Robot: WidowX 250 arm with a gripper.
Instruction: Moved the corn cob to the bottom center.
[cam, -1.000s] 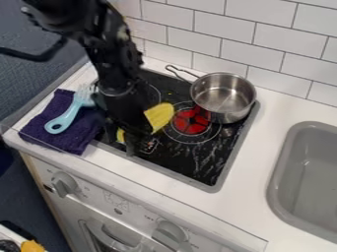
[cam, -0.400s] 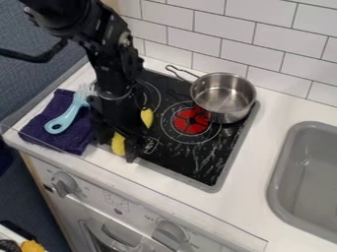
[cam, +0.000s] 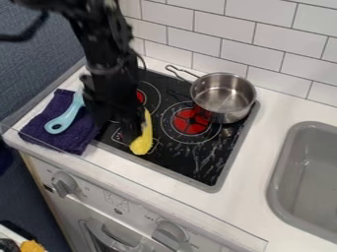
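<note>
Corn cob (cam: 142, 140) at the cooktop's (cam: 197, 162) front left, just beside the gripper (cam: 119, 130). Whether the gripper is wide, narrow or holding it cannot be told.

1 black arm (cam: 105, 56) down from the upper left, gripper (cam: 123, 126) lowermost.

Behind the black stovetop (cam: 207, 157) rises a wall of glossy white tiles (cam: 247, 47), laid in staggered rows with thin grey joints. To the stovetop's left stands a dark blue-grey wall (cam: 39, 66) with a coarse, fabric-like texture. The stovetop, edged in grey, is set into a white table (cam: 253, 182); right of it a grey sink (cam: 280, 162) with rounded corners is sunk in. Below the stovetop runs a white appliance front (cam: 131, 202) with two grey knobs (cam: 64, 184). The light is soft, with faint shadows.
</note>
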